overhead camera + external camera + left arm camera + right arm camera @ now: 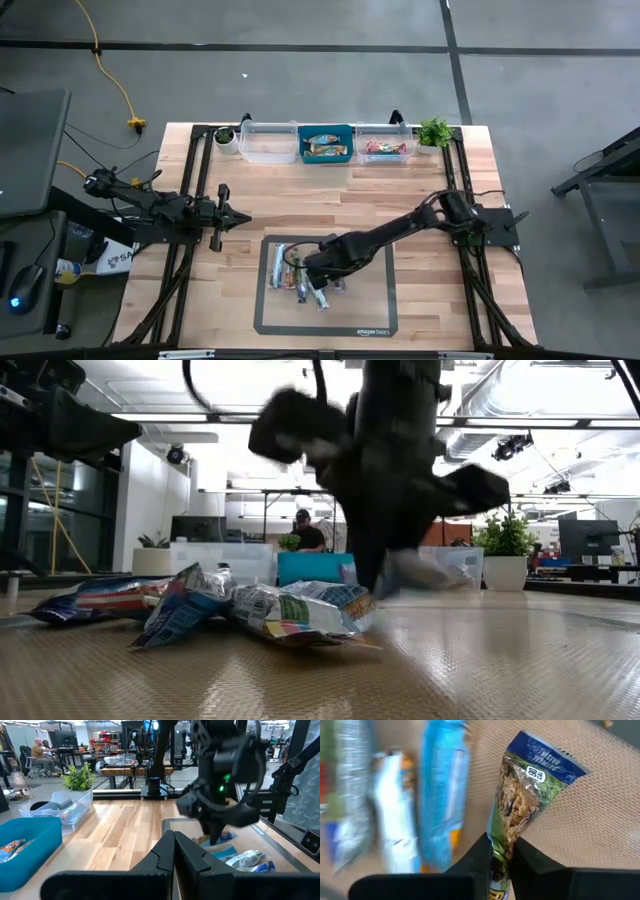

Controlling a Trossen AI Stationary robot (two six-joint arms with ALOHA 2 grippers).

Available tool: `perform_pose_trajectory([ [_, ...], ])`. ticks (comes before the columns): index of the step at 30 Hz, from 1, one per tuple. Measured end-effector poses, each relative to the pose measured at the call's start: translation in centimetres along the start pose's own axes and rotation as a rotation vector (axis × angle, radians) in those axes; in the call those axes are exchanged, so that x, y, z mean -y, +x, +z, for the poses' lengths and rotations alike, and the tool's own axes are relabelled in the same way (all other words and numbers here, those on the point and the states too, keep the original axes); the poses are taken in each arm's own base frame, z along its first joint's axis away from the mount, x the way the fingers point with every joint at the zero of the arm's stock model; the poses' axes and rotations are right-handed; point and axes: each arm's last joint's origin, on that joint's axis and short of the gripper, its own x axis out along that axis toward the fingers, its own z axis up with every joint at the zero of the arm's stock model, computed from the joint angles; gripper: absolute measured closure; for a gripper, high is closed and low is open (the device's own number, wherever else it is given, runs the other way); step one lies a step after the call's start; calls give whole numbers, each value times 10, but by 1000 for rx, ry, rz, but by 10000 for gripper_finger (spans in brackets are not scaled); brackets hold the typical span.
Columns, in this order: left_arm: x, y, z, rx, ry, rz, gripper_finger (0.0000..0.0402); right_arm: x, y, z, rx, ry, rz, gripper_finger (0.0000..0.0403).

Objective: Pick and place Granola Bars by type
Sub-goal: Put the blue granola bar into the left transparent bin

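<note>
The right claw is clamped on one granola bar — a clear wrapper with a blue end — just above the mat on the bench. The other bars lie heaped beside it. The left claw, fingers together, waits at the bench's left.

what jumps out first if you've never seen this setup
The right gripper over the grey mat, its jaws shut on a clear-and-blue granola-filled wrapper. Beside it lies a heap of shiny wrapped bars. Three small bins line the far table edge; the left gripper waits aside.
</note>
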Motion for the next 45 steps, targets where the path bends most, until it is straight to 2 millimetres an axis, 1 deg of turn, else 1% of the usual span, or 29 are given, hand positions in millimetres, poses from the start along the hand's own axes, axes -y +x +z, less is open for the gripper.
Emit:
perform_pose_trajectory([
  [3,0,0,0,0,0,0,400,-3,-11,1,30,-8,51,368],
  [6,0,0,0,0,0,0,400,-7,-24,4,99,-7,112,367],
  [12,0,0,0,0,0,0,400,-21,-57,16,250,-73,328,371],
  [20,0,0,0,0,0,0,400,-39,-106,50,488,-164,675,372],
  [25,0,0,0,0,0,0,400,-42,-131,80,645,-237,850,371],
  [30,0,0,0,1,0,0,400,-36,-149,118,776,-267,971,371],
  [36,0,0,0,0,0,0,400,-19,-162,163,863,-298,1042,371],
  [45,0,0,0,0,0,0,400,19,-174,224,1002,-349,1004,371],
])
